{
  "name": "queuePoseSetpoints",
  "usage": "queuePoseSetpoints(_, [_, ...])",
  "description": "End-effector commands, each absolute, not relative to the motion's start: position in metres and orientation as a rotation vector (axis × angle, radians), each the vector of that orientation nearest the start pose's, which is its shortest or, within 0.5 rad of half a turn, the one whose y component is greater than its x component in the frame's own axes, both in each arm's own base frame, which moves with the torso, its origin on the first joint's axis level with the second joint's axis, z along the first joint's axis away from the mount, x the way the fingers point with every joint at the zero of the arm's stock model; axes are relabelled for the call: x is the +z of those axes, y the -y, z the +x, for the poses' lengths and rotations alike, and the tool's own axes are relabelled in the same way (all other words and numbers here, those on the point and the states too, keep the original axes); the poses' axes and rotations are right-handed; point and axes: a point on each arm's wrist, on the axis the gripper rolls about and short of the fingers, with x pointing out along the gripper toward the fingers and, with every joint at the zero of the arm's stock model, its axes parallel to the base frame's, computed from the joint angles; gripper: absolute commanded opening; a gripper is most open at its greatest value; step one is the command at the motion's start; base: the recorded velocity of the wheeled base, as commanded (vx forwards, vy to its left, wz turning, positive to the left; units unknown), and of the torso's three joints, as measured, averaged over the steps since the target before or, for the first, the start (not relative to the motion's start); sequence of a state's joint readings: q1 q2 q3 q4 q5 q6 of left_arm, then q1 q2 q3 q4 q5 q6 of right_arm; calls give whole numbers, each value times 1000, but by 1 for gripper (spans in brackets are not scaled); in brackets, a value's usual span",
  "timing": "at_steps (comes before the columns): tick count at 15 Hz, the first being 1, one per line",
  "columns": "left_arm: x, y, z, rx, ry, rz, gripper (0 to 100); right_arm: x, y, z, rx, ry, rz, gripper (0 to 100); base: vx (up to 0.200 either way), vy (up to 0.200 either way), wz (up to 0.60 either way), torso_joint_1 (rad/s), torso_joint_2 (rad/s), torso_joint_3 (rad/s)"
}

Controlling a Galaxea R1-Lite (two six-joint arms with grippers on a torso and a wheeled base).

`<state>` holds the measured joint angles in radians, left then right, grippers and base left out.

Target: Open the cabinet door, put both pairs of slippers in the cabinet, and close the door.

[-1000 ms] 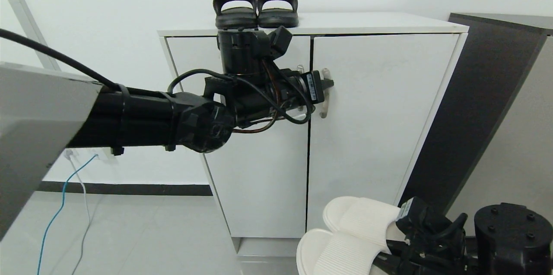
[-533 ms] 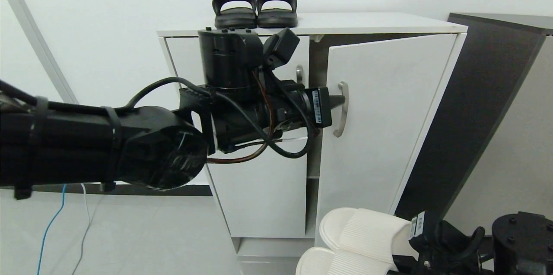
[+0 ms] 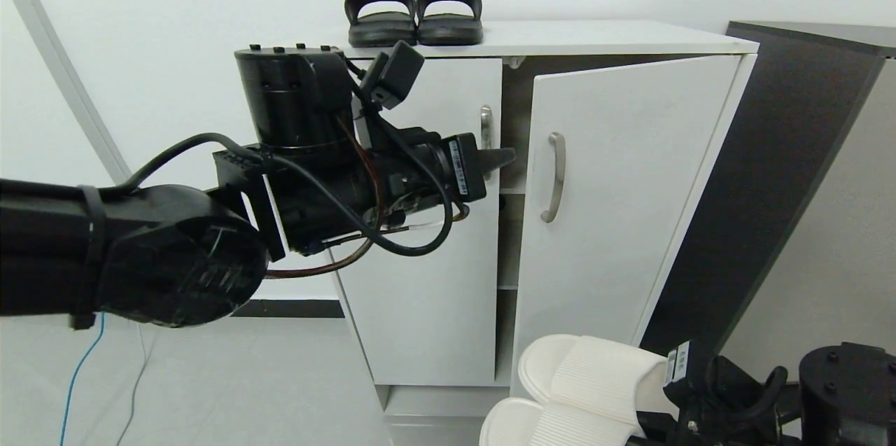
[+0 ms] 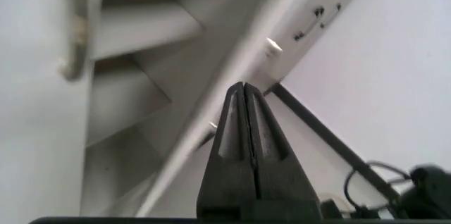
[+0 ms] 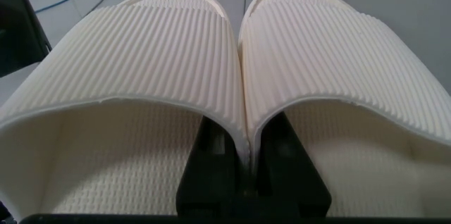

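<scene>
— While the door (image 3: 630,208) hangs ajar, what's the left gripper (image 3: 505,156) holding?
— Nothing; pinched closed, near the gap. Right gripper (image 5: 246,150) clamps the white slippers (image 3: 588,376); black slippers (image 3: 414,12) sit atop the cabinet (image 3: 595,36).

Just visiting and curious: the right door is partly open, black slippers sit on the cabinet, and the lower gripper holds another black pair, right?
Not quite. The right wrist view shows the right gripper holding a white pair, not black. The right door is partly open and black slippers sit on the cabinet.
</scene>
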<state>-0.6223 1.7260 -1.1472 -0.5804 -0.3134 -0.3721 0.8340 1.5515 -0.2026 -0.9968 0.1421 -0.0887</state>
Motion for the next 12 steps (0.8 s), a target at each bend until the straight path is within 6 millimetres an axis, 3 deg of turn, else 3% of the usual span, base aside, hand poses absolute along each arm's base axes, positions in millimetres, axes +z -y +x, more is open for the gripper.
queuePoseSetpoints(1, [261,201,281,-904,-176,-350,0,111,-152,134,982,-302,-205,0,0,0,0,0,0,0])
queuePoseSetpoints(8, [252,232,327,-898,-160,-359,0,111,-153,132,992,-296,-218,0,0,0,0,0,0,0])
queuePoseSetpoints(10, [250,234,326,-900,-167,-365,0,111,-153,131,996,-297,-219,0,0,0,0,0,0,0])
queuePoseSetpoints(12, [251,243,312,-936,-175,-362,0,110,-154,131,998,-300,-223,0,-200,0,0,5,2,0])
